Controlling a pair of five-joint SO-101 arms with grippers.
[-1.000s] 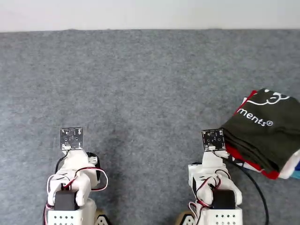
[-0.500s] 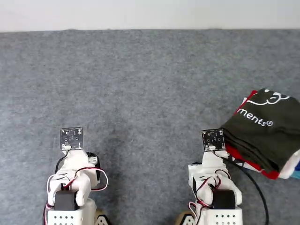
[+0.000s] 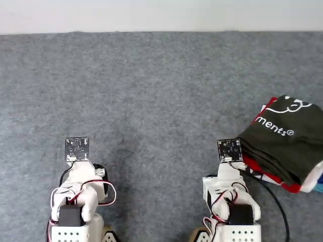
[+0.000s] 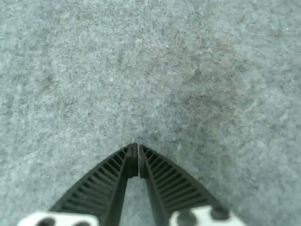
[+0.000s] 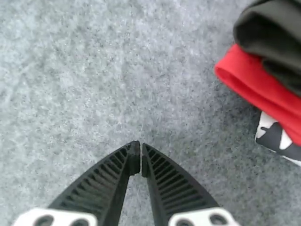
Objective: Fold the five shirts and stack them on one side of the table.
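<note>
Nothing's moved in the last second. Your shirts (image 3: 287,146) sit folded in a stack at the right edge of the counter (image 3: 161,85), just beside the right arm (image 3: 229,196): dark one with white print on top, red under it, white lowest. Both the left tool (image 4: 138,160) and right tool (image 5: 141,157) are pinched closed, holding nothing, over fuzzy grey felt.

Grey felt-like mat (image 3: 151,85): it spans the high view from side to side and lies flat. At close range its surface is fibrous and mottled in lighter and darker grey.

Beyond the mat's far edge runs a plain off-white strip (image 3: 161,15), straight along the full width; wall or bare surface, cannot tell which.

Light on the mat is even and diffuse, with soft shadows.
</note>
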